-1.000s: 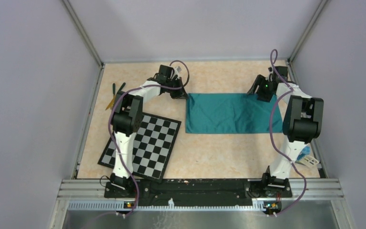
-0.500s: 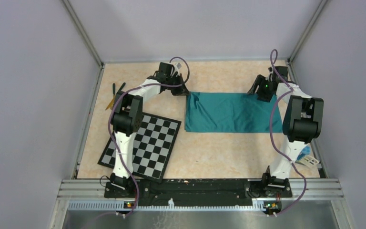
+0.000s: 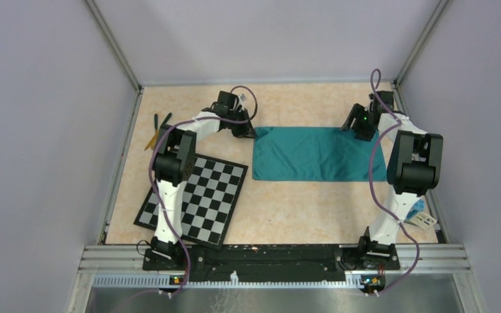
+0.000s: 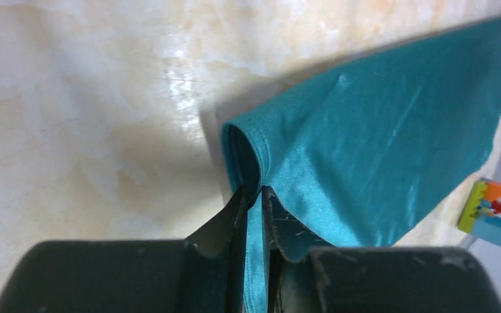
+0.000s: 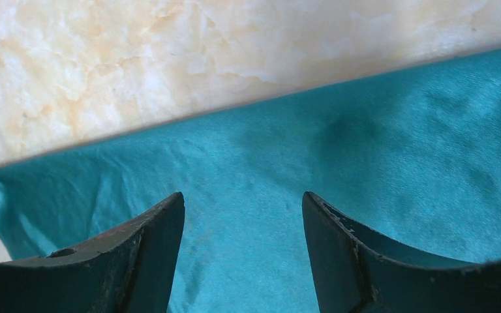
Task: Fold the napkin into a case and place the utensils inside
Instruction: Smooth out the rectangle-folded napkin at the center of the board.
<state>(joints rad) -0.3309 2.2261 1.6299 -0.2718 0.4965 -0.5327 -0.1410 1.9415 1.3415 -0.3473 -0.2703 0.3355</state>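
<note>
One napkin, three utensils, left claw pinching napkin, right claw wide open

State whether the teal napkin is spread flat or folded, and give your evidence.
Folded: the napkin lies as an oblong, and the left wrist view shows doubled layers at its corner.
</note>
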